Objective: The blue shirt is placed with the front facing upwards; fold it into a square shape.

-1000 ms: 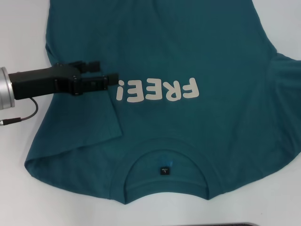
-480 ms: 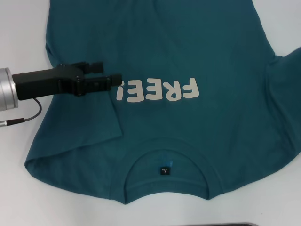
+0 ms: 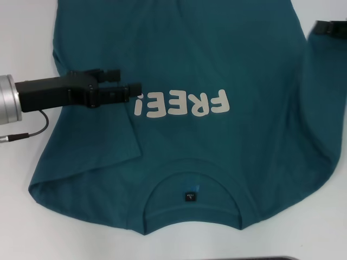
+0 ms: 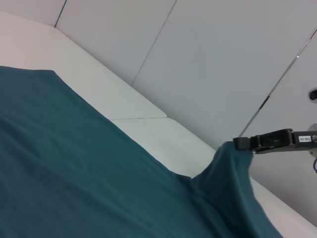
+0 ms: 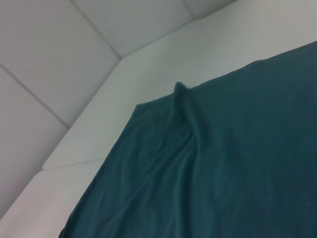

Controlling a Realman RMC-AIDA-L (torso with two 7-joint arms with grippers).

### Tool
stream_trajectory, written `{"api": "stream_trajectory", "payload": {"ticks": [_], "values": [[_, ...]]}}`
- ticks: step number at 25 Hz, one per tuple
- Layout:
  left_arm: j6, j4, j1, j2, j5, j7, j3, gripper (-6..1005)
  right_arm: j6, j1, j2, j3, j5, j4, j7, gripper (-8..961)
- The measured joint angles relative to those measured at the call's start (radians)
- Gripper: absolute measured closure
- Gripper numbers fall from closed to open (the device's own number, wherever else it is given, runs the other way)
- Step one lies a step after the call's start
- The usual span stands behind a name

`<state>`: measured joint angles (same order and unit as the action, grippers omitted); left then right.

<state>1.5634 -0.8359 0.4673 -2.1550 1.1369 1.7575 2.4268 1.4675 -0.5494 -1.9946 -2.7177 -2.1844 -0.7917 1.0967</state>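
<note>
Table [image 3: 21, 32]: white and flat under everything, bare at the left edge of the head view and again along the near edge.

Blue shirt [image 3: 217, 54]: spread front-up across the table, collar toward me, the "FREE!" lettering [image 3: 181, 104] reading upside down from where I look. My left side already lies folded in — a diagonal crease runs down from the lettering toward the collar.

What's new: the right side is going up. A second ago that sleeve lay out flat and wide on the table; now it has been drawn up and inward into a tall narrow flap [image 3: 325, 86], and the table shows white where cloth was.

Right gripper [image 3: 331, 28]: just entered the head view at the far right edge, clamped on the sleeve's edge. The left wrist view shows it clearly [image 4: 262, 143] — closed jaws with the teal fabric hanging off them in a peak, well clear of the table.

Left gripper [image 3: 128, 87]: resting low over the folded left side, tips just beside the "!" of the lettering; it has crept a touch toward the centre over the last second. Fingers are wide open, one above the other, gripping nothing that I can see.

Neck label [image 3: 189, 196]: small, black, inside the collar — unmoved.

Meaning for the task: I judge this the second side fold under way — carry the lifted sleeve across toward the lettering, lay it flat, and the shirt becomes a long strip ready to fold end over end into a square.

Risk: the hanging cloth could bunch as it comes across.
</note>
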Motion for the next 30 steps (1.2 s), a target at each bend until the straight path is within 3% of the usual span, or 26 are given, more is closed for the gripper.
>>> {"api": "stream_trajectory", "payload": {"ticks": [11,16,25,30], "values": [[0.000,0.001,-0.007,0.002,0.000,0.004,0.005,96,-0.095,-0.056,-0.009,0.127,0.000,0.108,0.005,886],[0.000,0.002,-0.008,0.002,0.000,0.005,0.005,96,-0.098,-0.061,-0.008,0.147,0.000,0.108,-0.001,648],[0.000,0.013,-0.011,0.001,0.000,0.001,0.004,96,-0.113,0.021,0.025,0.142,-0.007,0.100,-0.053,438],[0.000,0.014,-0.014,-0.001,0.000,-0.003,0.000,95,-0.130,0.068,0.030,0.137,-0.007,0.111,-0.057,328]]}}
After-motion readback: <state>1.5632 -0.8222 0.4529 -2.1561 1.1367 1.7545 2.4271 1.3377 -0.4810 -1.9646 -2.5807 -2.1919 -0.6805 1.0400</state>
